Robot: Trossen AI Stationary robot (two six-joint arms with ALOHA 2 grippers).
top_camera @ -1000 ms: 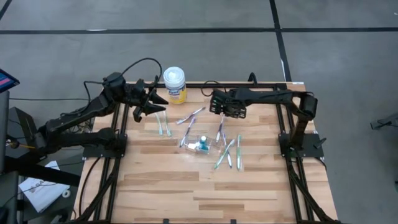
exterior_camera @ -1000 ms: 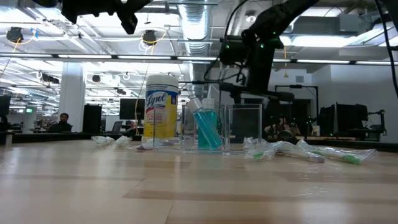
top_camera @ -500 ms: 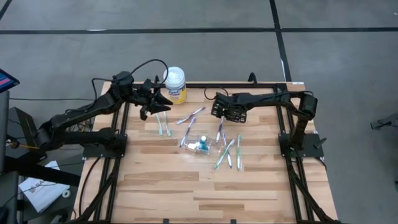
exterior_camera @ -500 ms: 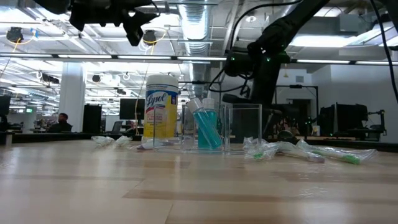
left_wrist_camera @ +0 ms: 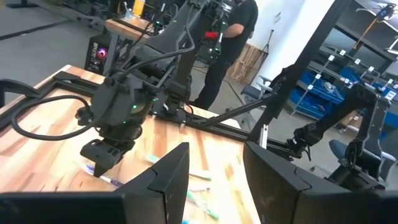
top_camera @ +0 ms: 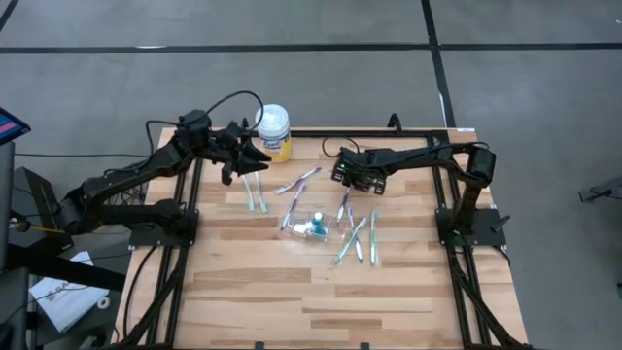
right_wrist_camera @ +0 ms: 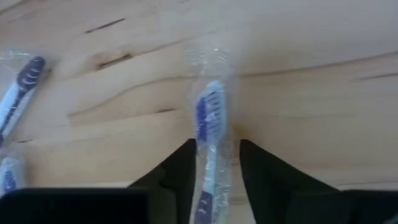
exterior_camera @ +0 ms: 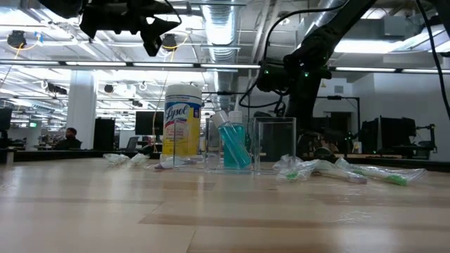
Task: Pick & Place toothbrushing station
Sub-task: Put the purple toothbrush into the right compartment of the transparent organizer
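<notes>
Wrapped toothbrushes lie scattered on the wooden table [top_camera: 292,292]. A clear cup [top_camera: 324,220] near the middle holds a blue mouthwash bottle [exterior_camera: 235,146]. My right gripper [top_camera: 347,183] is down at the table just beyond the cup, closing around one wrapped blue-and-white toothbrush [right_wrist_camera: 210,115], whose rest lies flat toward the cup [top_camera: 343,206]. My left gripper [top_camera: 245,160] hangs open in the air at the far left, above two pale green toothbrushes [top_camera: 255,196], with nothing between its fingers [left_wrist_camera: 214,171]. My right gripper is about to pinch the wrapped toothbrush just below its bristle head, at the neck [right_wrist_camera: 212,155], between its two fingers [right_wrist_camera: 180,165]. The fingers come from above, slanting down, one on each long side. The brush lies flat on the table in its clear wrapper.
A yellow Lysol canister [top_camera: 274,132] stands at the far edge between the arms. More toothbrushes lie left of the cup [top_camera: 294,199] and toward the near right [top_camera: 360,238]. The near half of the table is bare wood.
My right gripper has come down toward the table onto the toothbrush beyond the cup. My left gripper has shifted a little toward the table's right while staying high. The toothbrushes and cup lie where they were.
</notes>
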